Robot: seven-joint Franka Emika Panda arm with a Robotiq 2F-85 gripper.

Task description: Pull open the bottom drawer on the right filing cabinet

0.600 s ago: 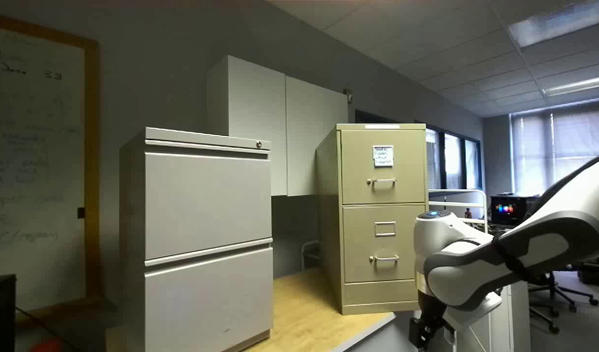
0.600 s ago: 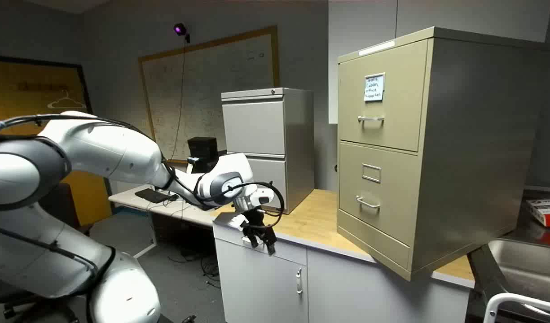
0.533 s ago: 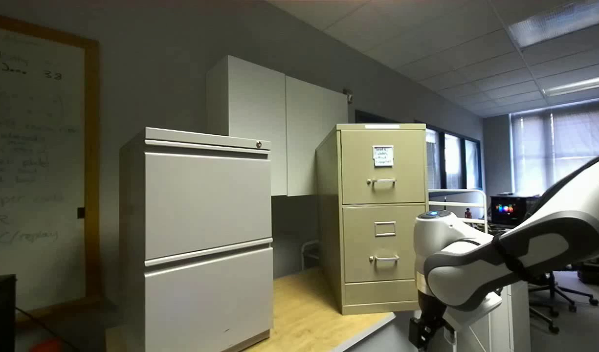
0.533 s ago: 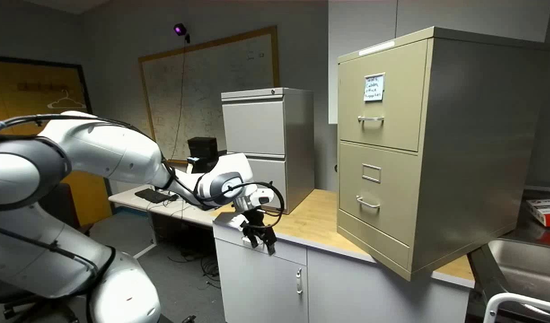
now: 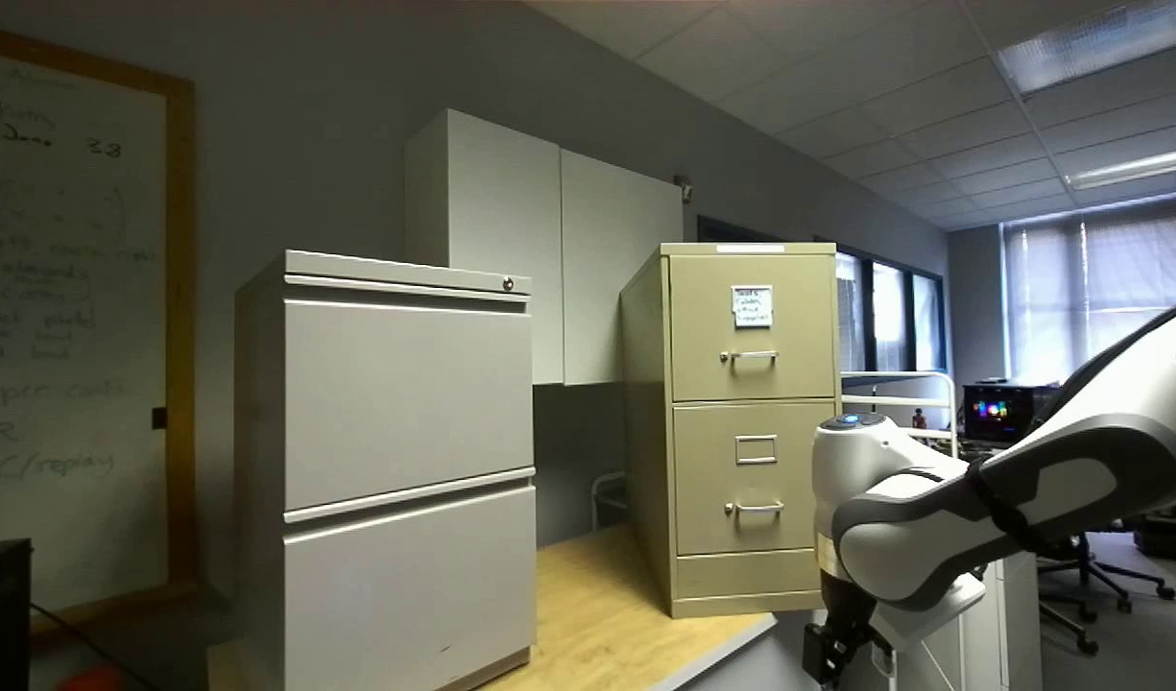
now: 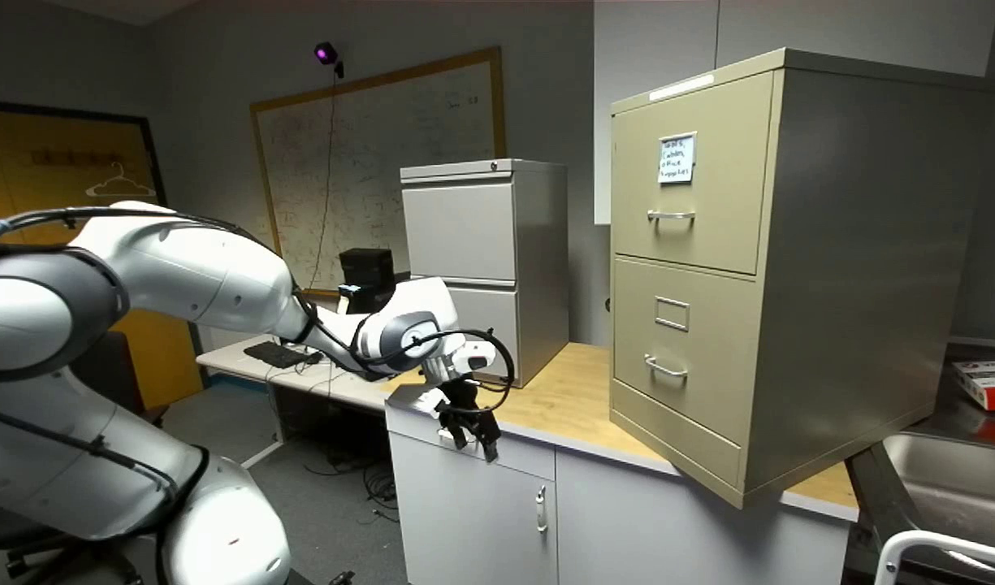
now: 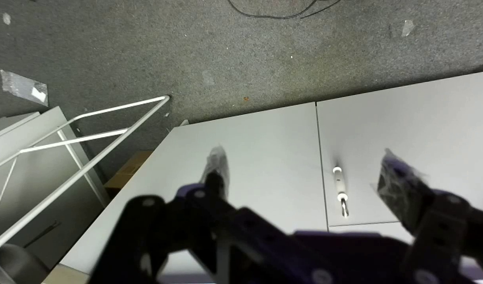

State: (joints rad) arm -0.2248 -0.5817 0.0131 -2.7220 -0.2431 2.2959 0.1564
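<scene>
- Bottom drawer [image 6: 698, 345]: closed from where I stand; higher than the fingers [image 7: 401, 187] and well apart from them.
- Right filing cabinet [image 6: 830, 276]: front corner overhangs the tabletop [image 6: 570, 392], likely leaving the drawer free travel.
- Fingers: spread apart, nothing held; presumably spaced to straddle the drawer's handle [image 6: 666, 370].
- Arm [image 6: 196, 264]: outstretched, wrist bent, fingers pointing down; raising appears necessary.
</scene>
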